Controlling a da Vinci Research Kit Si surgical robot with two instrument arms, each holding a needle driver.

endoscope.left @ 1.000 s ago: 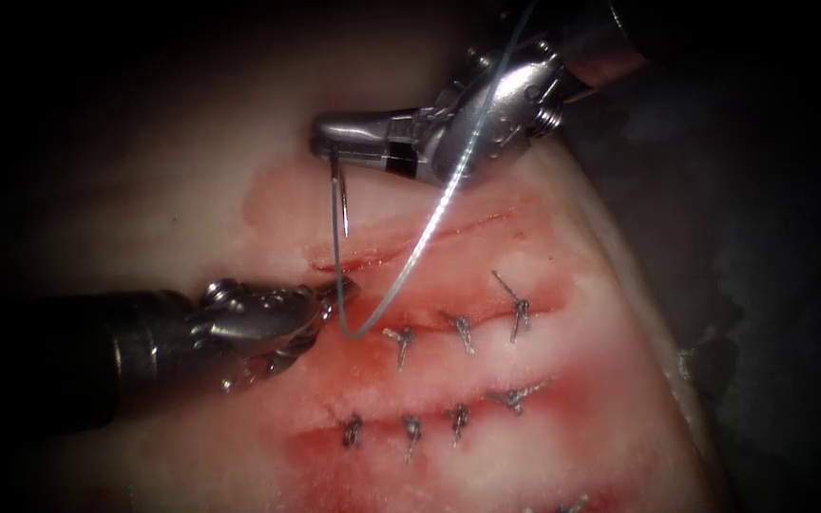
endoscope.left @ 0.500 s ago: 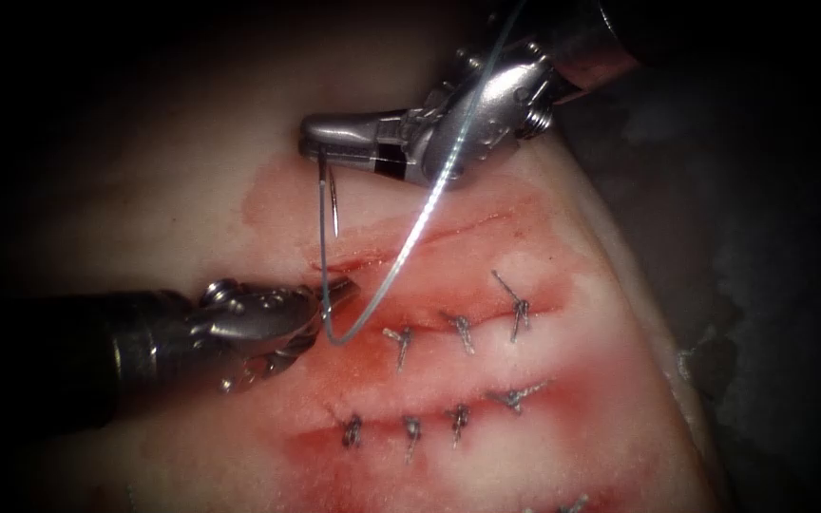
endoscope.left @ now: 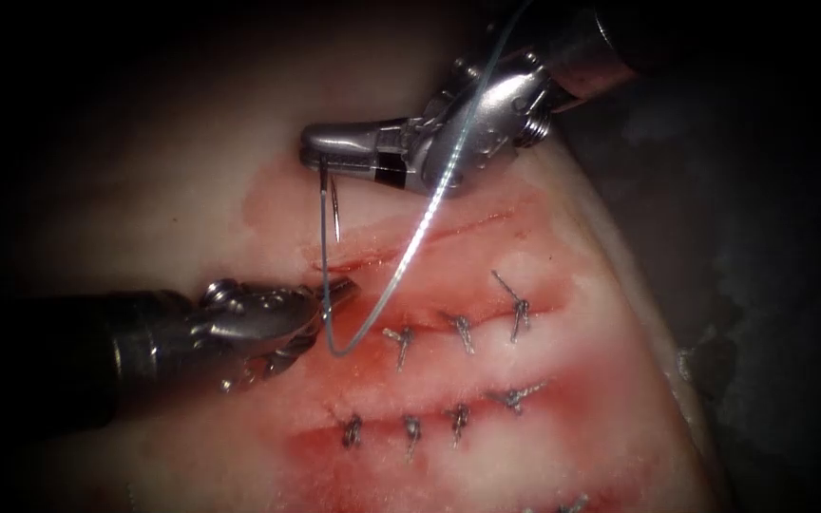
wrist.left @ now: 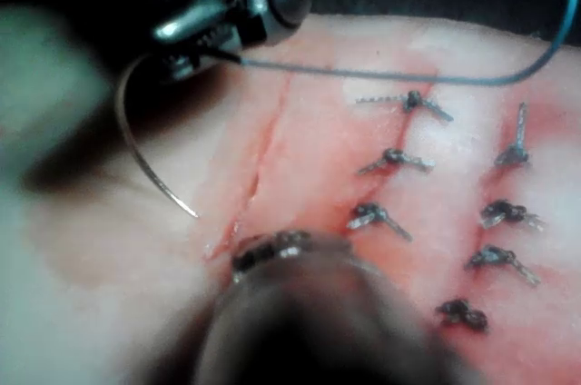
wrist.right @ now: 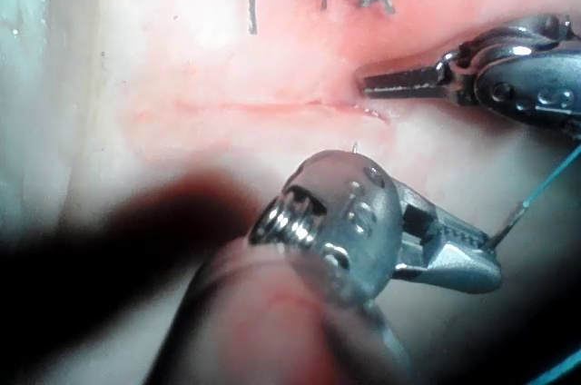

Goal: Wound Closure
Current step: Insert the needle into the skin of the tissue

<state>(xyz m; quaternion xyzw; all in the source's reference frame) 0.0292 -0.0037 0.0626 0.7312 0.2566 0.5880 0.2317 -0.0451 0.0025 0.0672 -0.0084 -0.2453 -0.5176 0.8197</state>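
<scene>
Above the open cut (endoscope.left: 401, 242), the right tool (endoscope.left: 320, 152) clamps the needle (endoscope.left: 334, 209) near its thread end, point hanging free of the tissue (endoscope.left: 620, 361); the left tool (endoscope.left: 334, 290), jaws closed and empty, rests at the cut's left end, apparently steadying it.

Colours and patterns. Tissue (endoscope.left: 192, 190): pale cream, turning pink toward the cut (endoscope.left: 401, 237), itself a thin dark-red line. Red fluid (endoscope.left: 486, 446): blotchy red bands below the cut. Stitches (endoscope.left: 458, 328): dark grey knots in two rows below the cut. Thread (endoscope.left: 410, 256): pale blue-white. Needle (endoscope.left: 334, 204): thin, bright steel. Right tool (endoscope.left: 320, 142): polished silver with one black band. Left tool (endoscope.left: 334, 290): dull silver-grey on a dark shaft.
</scene>
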